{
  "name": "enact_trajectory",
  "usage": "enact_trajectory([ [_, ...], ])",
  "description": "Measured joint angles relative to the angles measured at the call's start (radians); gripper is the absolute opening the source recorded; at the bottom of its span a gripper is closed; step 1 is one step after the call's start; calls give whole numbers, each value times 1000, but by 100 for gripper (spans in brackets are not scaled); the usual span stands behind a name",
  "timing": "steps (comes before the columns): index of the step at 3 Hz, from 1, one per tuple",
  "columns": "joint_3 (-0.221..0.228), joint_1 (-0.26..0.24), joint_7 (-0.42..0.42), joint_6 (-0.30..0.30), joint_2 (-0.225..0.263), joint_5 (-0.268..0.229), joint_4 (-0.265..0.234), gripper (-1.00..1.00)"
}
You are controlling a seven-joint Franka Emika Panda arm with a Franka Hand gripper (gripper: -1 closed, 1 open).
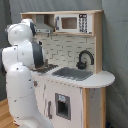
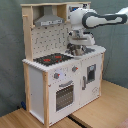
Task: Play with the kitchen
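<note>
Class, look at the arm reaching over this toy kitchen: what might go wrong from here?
1. The gripper hangs low over the counter, close to the stove; a sideways move might knock it.
2. The arm reaches in front of the microwave shelf; lifting up and inward may hit it.

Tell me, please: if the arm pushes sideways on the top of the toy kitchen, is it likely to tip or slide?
The kitchen is tall and narrow, so a high push could rock it. Its flat base sits on a smooth wooden floor, so it may slide rather than tip. It looks like rigid wood panels, probably stiff, not flexing. The gripper hangs low over the counter, where pushing seems safer.
</note>
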Motion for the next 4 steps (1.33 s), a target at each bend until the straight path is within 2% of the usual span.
enact_trajectory([
  [2, 15, 35, 73, 27, 134, -94, -108, -100],
  [4, 54, 42, 153, 51, 260, -183, -207, -100],
])
